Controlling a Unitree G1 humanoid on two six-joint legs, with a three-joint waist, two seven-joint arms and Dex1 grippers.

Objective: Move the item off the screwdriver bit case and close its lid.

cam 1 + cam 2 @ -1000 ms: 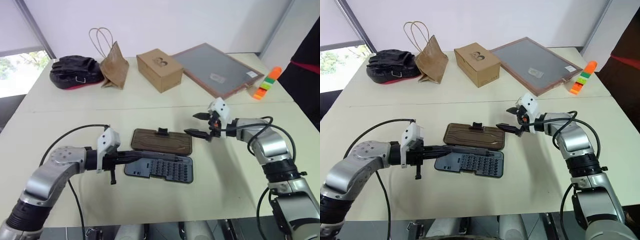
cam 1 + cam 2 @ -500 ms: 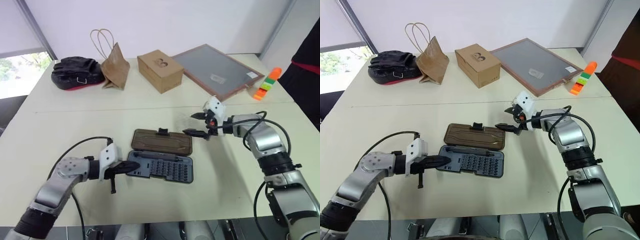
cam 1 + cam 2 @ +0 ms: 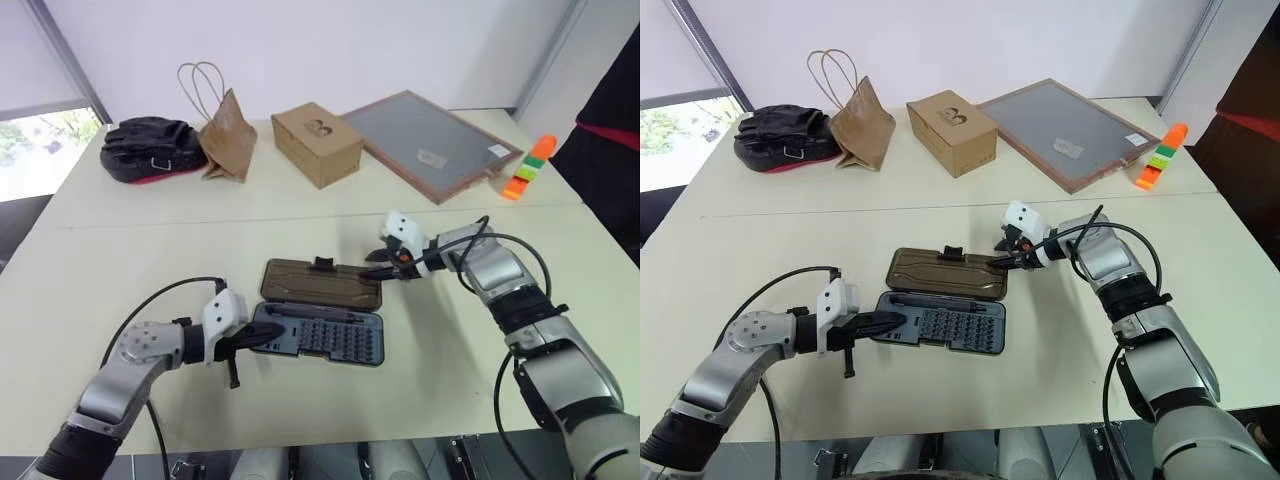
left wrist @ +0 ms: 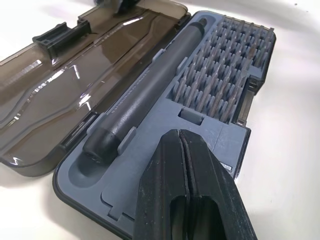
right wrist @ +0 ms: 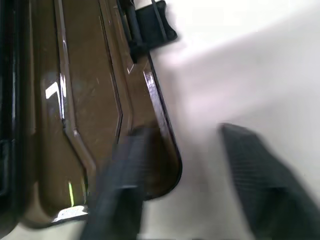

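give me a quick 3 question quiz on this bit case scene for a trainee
1. True or false: the lid of the screwdriver bit case lies open flat on the table.
2. Which gripper has its fingers shut at the tray's near-left end? A) left B) right
3. Fill in: the right gripper has one finger over the lid's ____ and the other over the table.

Key
1. True.
2. A: the left gripper is shut over the tray beside the screwdriver handle.
3. Corner: its fingers are apart, astride the lid's edge.
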